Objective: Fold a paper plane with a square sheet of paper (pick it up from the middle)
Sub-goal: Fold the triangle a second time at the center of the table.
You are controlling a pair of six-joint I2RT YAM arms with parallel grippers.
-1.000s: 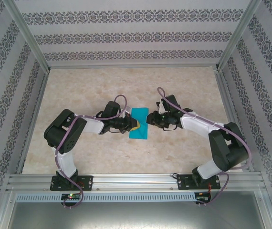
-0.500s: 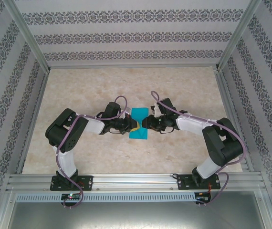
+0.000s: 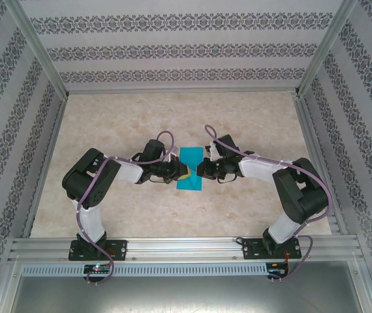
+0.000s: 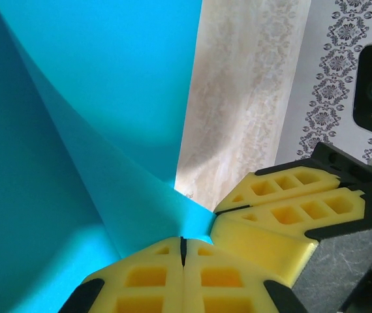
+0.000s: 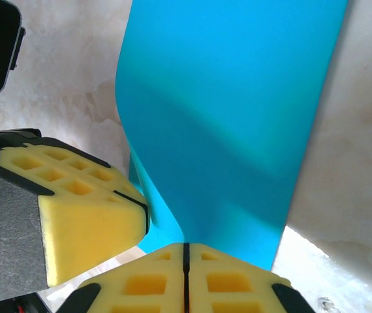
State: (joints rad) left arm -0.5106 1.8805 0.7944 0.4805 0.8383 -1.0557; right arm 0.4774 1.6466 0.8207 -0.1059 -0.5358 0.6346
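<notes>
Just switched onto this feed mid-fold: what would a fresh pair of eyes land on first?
The bright teal-blue paper at the middle of the pale marbled table stands out first. The left pincer and right pincer meet nose to nose at it, each shut on the paper. In the wrist views the sheet curves up off the table between them.

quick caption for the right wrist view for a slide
Right gripper and left gripper pinch the teal square sheet of paper nose to nose, bowing it over the marble table.
</notes>
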